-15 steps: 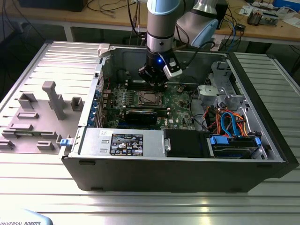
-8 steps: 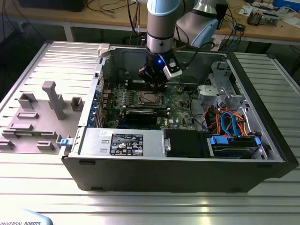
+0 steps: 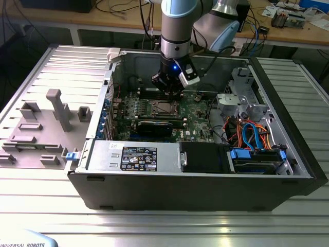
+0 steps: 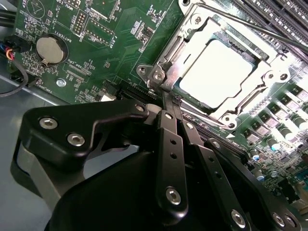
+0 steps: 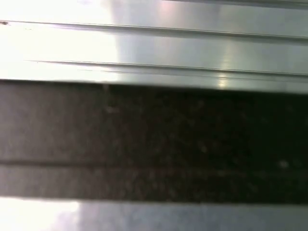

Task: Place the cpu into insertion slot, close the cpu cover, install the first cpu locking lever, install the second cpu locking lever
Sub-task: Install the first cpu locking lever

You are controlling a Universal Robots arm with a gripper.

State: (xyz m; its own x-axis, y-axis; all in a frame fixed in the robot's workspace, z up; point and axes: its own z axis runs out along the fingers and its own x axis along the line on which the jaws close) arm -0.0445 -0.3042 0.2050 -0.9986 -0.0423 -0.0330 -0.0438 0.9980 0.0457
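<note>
Fingertips of my black gripper (image 4: 166, 98), pressed together, touch the silver-grey square frame cover (image 4: 202, 33) beside the dull silver square cpu (image 4: 216, 72).

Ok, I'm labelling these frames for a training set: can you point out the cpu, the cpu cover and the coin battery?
cpu (image 4: 216, 72), second wrist view, on the middle of its bright metal top.
cpu cover (image 4: 190, 36), second wrist view, on the frame's side rail beside the chip.
coin battery (image 4: 49, 50), second wrist view, on the middle of its round face.

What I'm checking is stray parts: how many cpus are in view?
1. The cpu lies on the green board, framed by the window of the cpu cover, close to the gripper. Another could be hidden behind the arm.
</note>
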